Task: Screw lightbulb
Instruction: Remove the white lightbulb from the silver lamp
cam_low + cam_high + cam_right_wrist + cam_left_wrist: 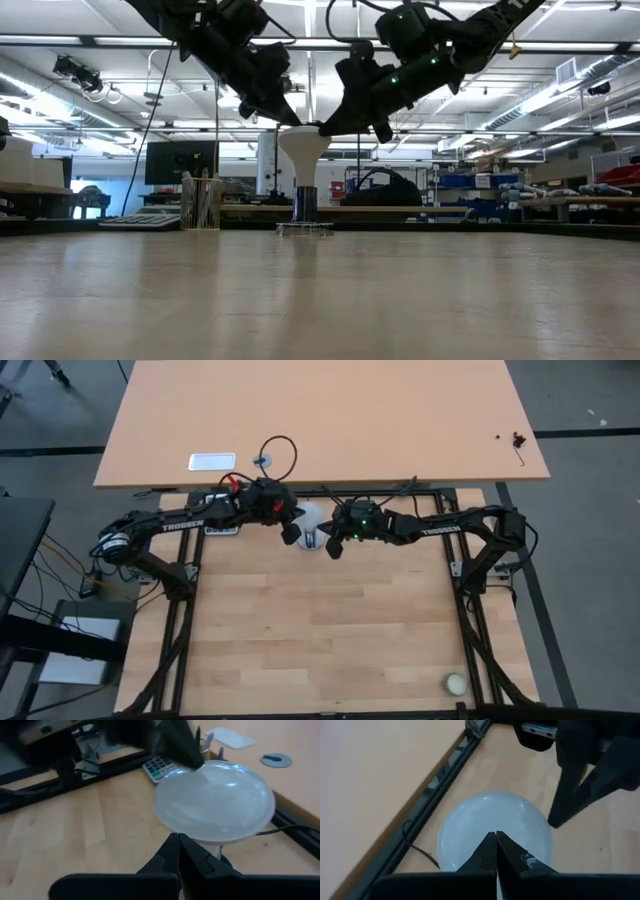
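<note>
The white frosted lightbulb (pixel 305 147) stands upright, globe up. Its grey screw base (pixel 306 203) sits in the silver socket disc (pixel 305 229) at the far middle of the table. From the table's left, my left gripper (pixel 291 533) is shut with its tips at the globe's top. From the right, my right gripper (pixel 333 546) is also shut and meets the globe's right side. In the low view the two shut tips flank the globe's upper rim. My left gripper lays its shut fingertips (pixel 194 759) against the top of the globe (pixel 207 772), slanting down from the table's left. Nothing is pinched between the fingers. The bulb stays upright in the socket. My right gripper sets its shut fingertips (pixel 555 821) against the globe's right edge (pixel 540 827), slanting down from the table's right. Nothing is between the fingers.
A small cream ball (pixel 456 683) lies near the table's near right corner. Black frame rails (pixel 457 575) run along the table's sides. Beyond the far rail is a second tabletop with a white tray (pixel 212 461), and a calculator (pixel 159 767) lies to the left of the bulb.
</note>
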You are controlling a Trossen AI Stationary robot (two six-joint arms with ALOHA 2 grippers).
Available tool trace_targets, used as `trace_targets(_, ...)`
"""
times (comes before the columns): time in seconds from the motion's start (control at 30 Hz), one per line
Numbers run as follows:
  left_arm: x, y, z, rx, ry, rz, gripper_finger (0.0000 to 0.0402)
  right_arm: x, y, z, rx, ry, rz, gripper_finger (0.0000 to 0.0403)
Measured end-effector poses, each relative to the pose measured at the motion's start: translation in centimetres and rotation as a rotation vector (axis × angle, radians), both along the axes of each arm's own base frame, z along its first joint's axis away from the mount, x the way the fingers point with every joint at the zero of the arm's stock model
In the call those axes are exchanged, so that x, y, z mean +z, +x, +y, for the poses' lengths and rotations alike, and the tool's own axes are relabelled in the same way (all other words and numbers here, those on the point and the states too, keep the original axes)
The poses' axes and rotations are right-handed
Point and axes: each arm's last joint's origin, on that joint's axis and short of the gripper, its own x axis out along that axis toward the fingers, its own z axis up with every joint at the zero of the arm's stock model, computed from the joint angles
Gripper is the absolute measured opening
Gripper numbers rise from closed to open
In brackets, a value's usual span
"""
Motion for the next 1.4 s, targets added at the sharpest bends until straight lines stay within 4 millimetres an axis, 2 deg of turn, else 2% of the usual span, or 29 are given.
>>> trace_targets(0.3, -0.5, 0.7, -0.2, -0.020, -0.006, 0.006, 0.0000, 0.2, -0.4, -1.2, -0.055, 0.003, -0.012, 0.0009)
trace_targets(0.57, -0.5, 0.9, -1.2, -0.076, -0.032, -0.002, 0.0000, 0.0, -1.5, -3.9, -0.219, 0.006, -0.003, 0.0009)
trace_targets(0.73, -0.3, 1.1, -1.5, -0.088, -0.027, -0.011, 0.0000, 0.2, -2.1, -4.9, -0.230, 0.009, -0.009, 0.0009)
trace_targets(1.03, 1.2, 0.8, -1.1, -0.065, 0.004, -0.060, 0.0000, 2.1, -1.2, -1.2, -0.014, -0.023, -0.058, 0.0009)
trace_targets(1.23, 1.5, 0.4, 0.0, -0.013, 0.016, -0.062, 0.0000, 1.6, -0.4, 0.9, 0.056, -0.024, -0.041, 0.0009)
trace_targets(1.4, 0.9, 0.0, 1.0, 0.024, 0.001, -0.025, 0.0000, 1.6, -0.3, 1.5, 0.075, -0.031, -0.032, 0.0009)
